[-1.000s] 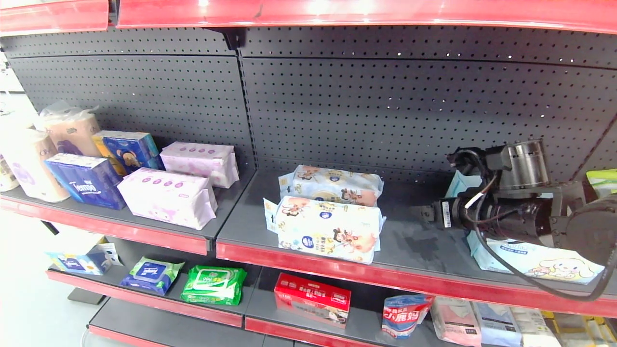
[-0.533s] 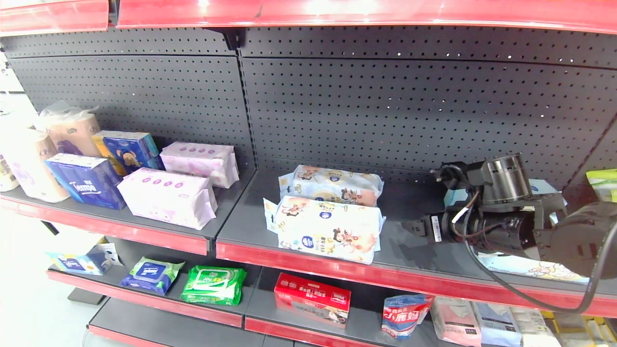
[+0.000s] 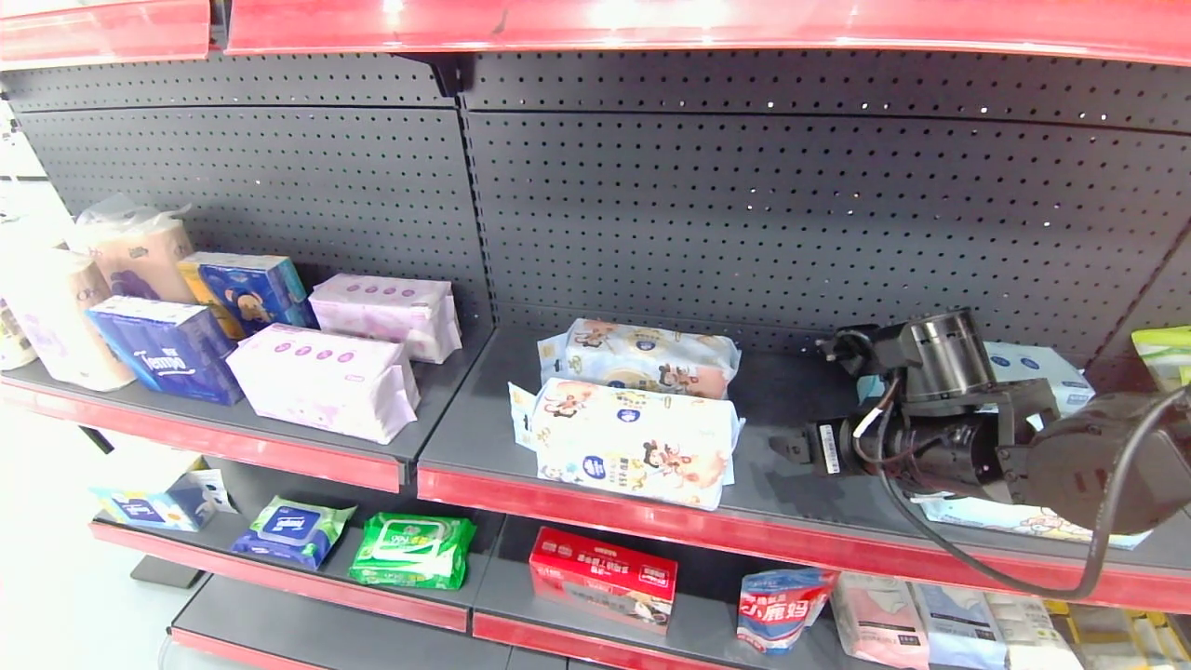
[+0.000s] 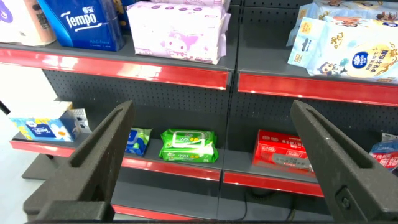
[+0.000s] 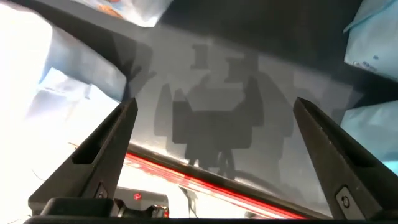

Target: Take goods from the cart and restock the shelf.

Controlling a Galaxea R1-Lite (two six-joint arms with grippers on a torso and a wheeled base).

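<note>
Your right gripper (image 3: 789,448) is empty. In the right wrist view its fingers (image 5: 106,146) stand wide apart with only bare shelf (image 5: 211,68) between them. It hangs just above the middle shelf (image 3: 800,484), over the dark gap between the cartoon-printed packs (image 3: 633,442) and the pale-blue packs on the right.

The goods that matter here are those pale-blue packs. The front pale-blue pack (image 3: 1023,516) lies flat near the red front edge (image 3: 651,510), partly under your wrist. The rear pale-blue pack (image 3: 1033,368) sits behind it against the pegboard. They line up front to back as the cartoon pair does, which looks like deliberate facing — one row per product, each pack lying flat. Nothing grips either pack, so I judge this placement finished and the next step a trip to the cart for more stock.

The right forearm lies almost level across the shelf from the right, with the wrist pointing toward the cartoon packs and the fingers low over the surface. Mind the cable looping below the arm and the front pack beneath it when you pull out; lift before you swing.

Your left gripper (image 4: 211,109) is also spread wide and holds nothing. It is held low in front of the shelving, facing the lower tiers with the green wipes pack (image 4: 188,144) and the red box (image 4: 281,151) — well clear of the work.
</note>
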